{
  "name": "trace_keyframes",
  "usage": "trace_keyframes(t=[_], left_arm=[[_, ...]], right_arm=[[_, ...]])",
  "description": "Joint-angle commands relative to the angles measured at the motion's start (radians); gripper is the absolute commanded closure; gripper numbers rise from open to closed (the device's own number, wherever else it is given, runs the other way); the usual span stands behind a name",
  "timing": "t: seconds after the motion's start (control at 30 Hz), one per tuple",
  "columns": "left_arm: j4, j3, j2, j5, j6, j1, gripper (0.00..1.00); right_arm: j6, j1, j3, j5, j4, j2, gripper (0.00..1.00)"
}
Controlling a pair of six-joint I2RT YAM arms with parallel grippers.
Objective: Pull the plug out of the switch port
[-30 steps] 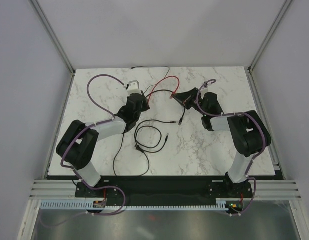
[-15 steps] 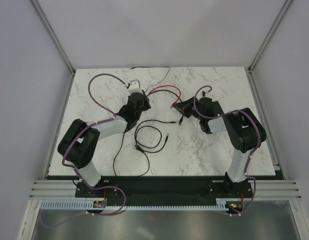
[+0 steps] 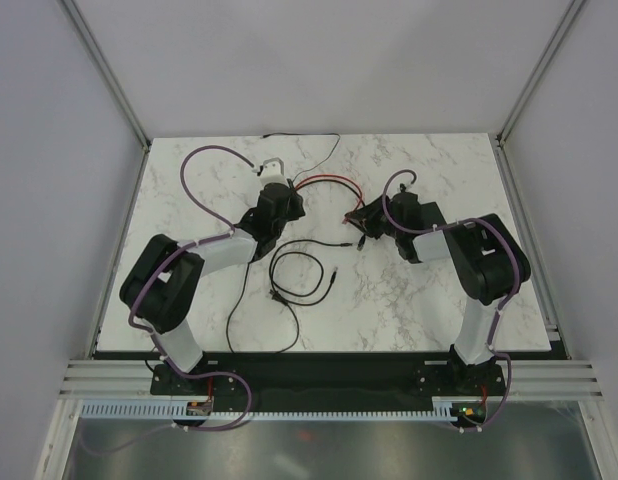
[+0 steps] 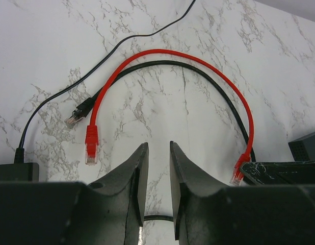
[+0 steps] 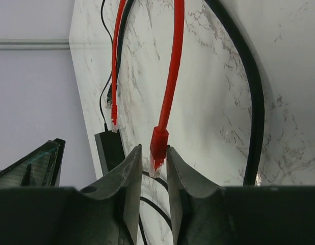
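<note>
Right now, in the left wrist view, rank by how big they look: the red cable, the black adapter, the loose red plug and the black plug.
1. red cable, arcing across the view.
2. black adapter, though partly cut off at the edge.
3. loose red plug and black plug: about alike, so unranked.

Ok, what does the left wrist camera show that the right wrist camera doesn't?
Left wrist only: the full arch of the red cable and the corner of a dark box at the right edge. Both: the red plug at the right gripper fingers, the grey wall, the red cable, the thick black cable, the marble table.
</note>
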Motion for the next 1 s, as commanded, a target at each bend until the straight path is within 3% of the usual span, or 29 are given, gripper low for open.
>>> trace_keyframes(t=[0.0,0.03,0.13,0.33,0.47,0.6,0.73,0.87,0.97], left_arm=[[0.027,0.037,0.011,-0.002,-0.029,0.001,0.69],[0.027,0.037,0.009,0.0,-0.031,0.001,0.69],[0.027,0.038,0.008,0.001,-0.028,0.001,0.69],[0.03,0.02,-0.006,0.027,-0.026,0.001,0.69],[0.047,0.009,0.009,0.086,-0.028,-0.007,0.71],[-0.016,0.069,0.049,0.164,-0.019,-0.048,0.71],[-0.016,0.317,0.117,0.164,-0.019,-0.138,0.71],[-0.016,0.359,0.103,0.164,-0.019,-0.244,0.71],[-0.016,0.365,0.086,0.164,-0.019,-0.332,0.71]], right_arm=[[-0.046,0.007,0.039,0.001,-0.016,-0.002,0.66],[-0.057,0.006,0.041,0.004,-0.027,-0.007,0.5],[-0.12,0.006,0.05,0.045,-0.1,-0.048,0.31],[-0.263,0.006,0.124,0.081,-0.33,-0.192,0.26],[-0.378,0.003,0.196,0.125,-0.606,-0.292,0.25],[-0.534,-0.036,0.385,0.173,-0.915,-0.347,0.27],[-0.64,-0.18,0.463,0.164,-1.068,-0.371,0.27],[-0.744,-0.38,0.498,0.109,-1.15,-0.338,0.2],[-0.806,-0.454,0.515,0.102,-1.176,-0.282,0.14]])
